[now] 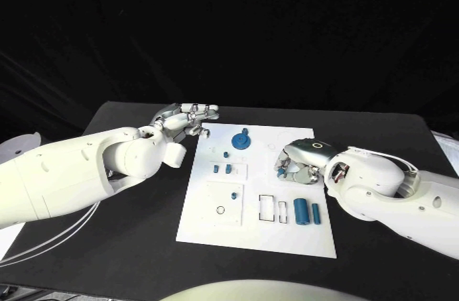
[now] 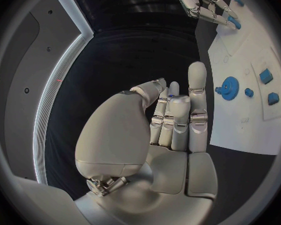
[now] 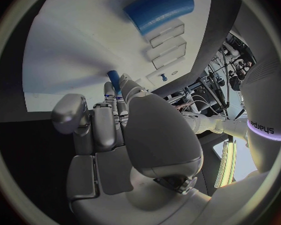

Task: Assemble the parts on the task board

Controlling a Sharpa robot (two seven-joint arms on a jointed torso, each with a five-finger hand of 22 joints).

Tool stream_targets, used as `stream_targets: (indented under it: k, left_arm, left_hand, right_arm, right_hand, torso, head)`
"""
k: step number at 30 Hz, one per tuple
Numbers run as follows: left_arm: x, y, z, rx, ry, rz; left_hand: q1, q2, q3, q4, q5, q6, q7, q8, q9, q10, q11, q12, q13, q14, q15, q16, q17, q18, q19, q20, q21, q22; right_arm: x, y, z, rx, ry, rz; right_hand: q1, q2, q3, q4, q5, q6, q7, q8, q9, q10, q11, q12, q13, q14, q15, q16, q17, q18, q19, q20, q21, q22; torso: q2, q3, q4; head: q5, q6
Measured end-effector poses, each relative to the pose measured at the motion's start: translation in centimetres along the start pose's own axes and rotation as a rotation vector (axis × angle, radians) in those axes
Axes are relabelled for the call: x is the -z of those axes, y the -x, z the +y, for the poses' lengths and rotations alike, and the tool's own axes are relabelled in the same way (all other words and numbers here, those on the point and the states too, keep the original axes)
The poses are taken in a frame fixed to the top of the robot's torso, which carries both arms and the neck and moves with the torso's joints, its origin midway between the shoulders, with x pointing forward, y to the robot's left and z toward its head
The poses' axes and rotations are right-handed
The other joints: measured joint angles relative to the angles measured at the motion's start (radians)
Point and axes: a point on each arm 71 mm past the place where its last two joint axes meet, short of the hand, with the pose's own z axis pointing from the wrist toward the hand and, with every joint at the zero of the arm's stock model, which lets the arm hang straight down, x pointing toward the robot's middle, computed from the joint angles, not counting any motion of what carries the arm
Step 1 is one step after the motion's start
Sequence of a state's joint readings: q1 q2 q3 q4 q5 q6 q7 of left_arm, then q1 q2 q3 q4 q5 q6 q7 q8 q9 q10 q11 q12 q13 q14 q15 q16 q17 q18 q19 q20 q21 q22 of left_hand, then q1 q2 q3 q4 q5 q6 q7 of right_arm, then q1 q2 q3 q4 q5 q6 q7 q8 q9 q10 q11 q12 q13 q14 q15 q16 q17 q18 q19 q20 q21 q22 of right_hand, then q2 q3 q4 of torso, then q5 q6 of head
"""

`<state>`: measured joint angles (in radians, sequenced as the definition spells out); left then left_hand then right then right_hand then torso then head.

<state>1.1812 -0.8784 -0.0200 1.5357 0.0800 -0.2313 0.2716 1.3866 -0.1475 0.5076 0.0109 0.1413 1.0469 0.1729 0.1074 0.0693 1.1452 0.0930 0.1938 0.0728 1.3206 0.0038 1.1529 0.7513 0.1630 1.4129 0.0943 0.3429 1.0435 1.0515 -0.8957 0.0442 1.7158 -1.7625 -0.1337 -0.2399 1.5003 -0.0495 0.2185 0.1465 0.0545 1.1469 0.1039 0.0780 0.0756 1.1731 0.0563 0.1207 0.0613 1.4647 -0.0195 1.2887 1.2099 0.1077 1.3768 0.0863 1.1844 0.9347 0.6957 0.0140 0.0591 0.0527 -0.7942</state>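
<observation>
The white task board point(image 1: 257, 188) lies mid-worktop. A blue gear point(image 1: 242, 140) already stands on it near the far edge, with small blue blocks point(image 1: 222, 169) just nearer; a blue cylinder point(image 1: 301, 211) and a thin blue peg point(image 1: 316, 213) lie loose near its right edge, so most assembly looks left. The right hand point(image 1: 298, 162) pinches a small blue part point(image 3: 114, 80) over the board's right side. The left hand point(image 1: 184, 120) hovers at the far left corner, fingers point(image 2: 197, 80) partly curled, grasping nothing.

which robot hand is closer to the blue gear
Left. The left robot hand hovers at the board's top-left corner, just beside the gear. The right robot hand sits farther off, over the board's right edge.
</observation>
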Motion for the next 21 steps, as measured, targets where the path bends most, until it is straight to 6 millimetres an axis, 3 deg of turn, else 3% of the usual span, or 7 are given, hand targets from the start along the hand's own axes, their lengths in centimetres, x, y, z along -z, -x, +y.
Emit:
stream_targets:
  k: [12, 21]
  left_arm:
    - [0.0, 0.0, 0.0, 0.000, 0.003, 0.001]
    - [0.0, 0.1, 0.0, 0.001, 0.006, 0.002]
  left_hand:
    - [0.000, 0.000, -0.003, -0.003, 0.000, 0.000, 0.000, 0.000, 0.000, 0.000, 0.000, 0.007, 0.000, 0.000, 0.000, 0.000, -0.002, 0.000, 0.000, 0.000, -0.004, -0.002]
    - [0.000, 0.000, -0.003, -0.003, 0.000, 0.000, 0.000, 0.000, 0.000, 0.000, 0.000, 0.007, 0.000, 0.000, 0.000, 0.000, -0.002, 0.000, 0.000, 0.000, -0.004, -0.001]
  right_arm:
    - [0.6, 0.4, 0.5, -0.010, 0.015, -0.061]
    - [1.5, 2.6, 3.4, -0.074, 0.097, -0.136]
  right_hand:
    - [0.012, 0.012, 0.060, -0.024, -0.013, 0.033, 0.003, 0.014, 0.010, 0.032, 0.010, 0.006, 0.002, 0.000, -0.008, 0.013, 0.014, 0.000, 0.012, -0.012, 0.012, 0.019]
    - [0.018, 0.006, 0.083, -0.035, -0.008, 0.036, 0.006, 0.014, 0.014, 0.035, 0.013, -0.010, 0.002, 0.000, -0.008, 0.017, 0.016, 0.000, 0.013, -0.013, 0.012, 0.022]
  torso:
    - [-0.001, 0.0000, -0.0007]
    - [-0.002, -0.0006, 0.0000]
  head:
    - [0.001, 0.000]
    - [0.006, 0.000]
